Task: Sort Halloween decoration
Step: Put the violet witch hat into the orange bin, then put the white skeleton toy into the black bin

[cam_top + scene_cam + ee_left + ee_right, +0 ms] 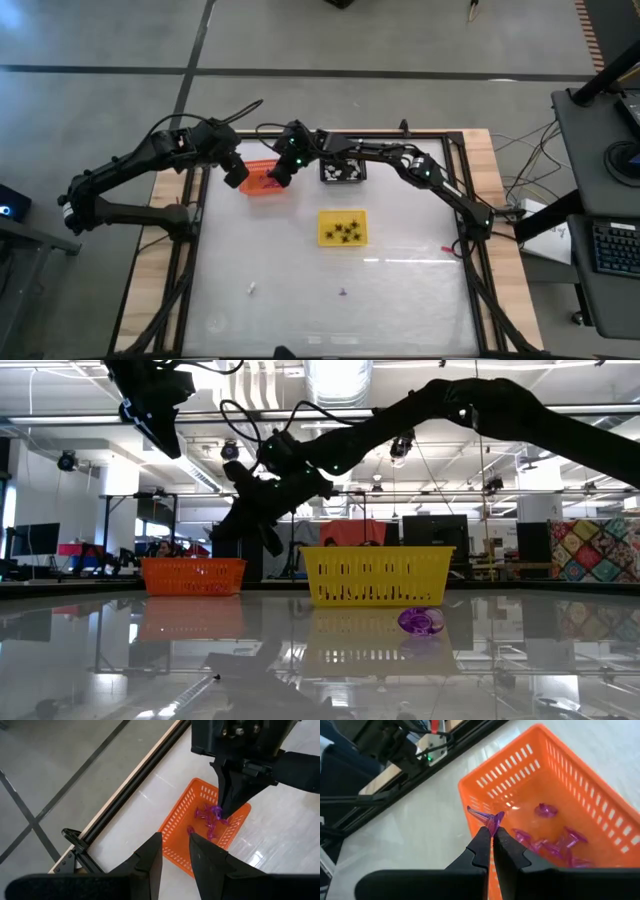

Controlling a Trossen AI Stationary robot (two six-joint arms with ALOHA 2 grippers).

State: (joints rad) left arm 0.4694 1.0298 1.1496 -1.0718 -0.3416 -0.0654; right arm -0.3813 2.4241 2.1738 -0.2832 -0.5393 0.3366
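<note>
The orange basket (262,184) stands at the table's far left and holds several purple pieces (555,842). My right gripper (491,829) reaches across from the right and hangs over the basket's rim (470,787), shut on one purple piece (487,816). My left gripper (175,837) hovers open beside the basket on its left, holding nothing; its place in the high view is (236,176). The yellow basket (343,228) holds several black spider-like pieces. One white piece (252,289) and one purple piece (342,293) lie loose on the table. My right gripper pinches a small purple piece (492,820) between its two fingertips, and the piece sticks out past the tips. The fingers come from above, slanting down toward the table's left. The piece is lifted clear, over the orange basket's edge.
A black basket (343,170) stands at the far edge, just right of the orange one. The loose purple piece (420,621) lies in front of the yellow basket (377,575). The glossy near half of the table (420,310) carries only the two loose pieces.
</note>
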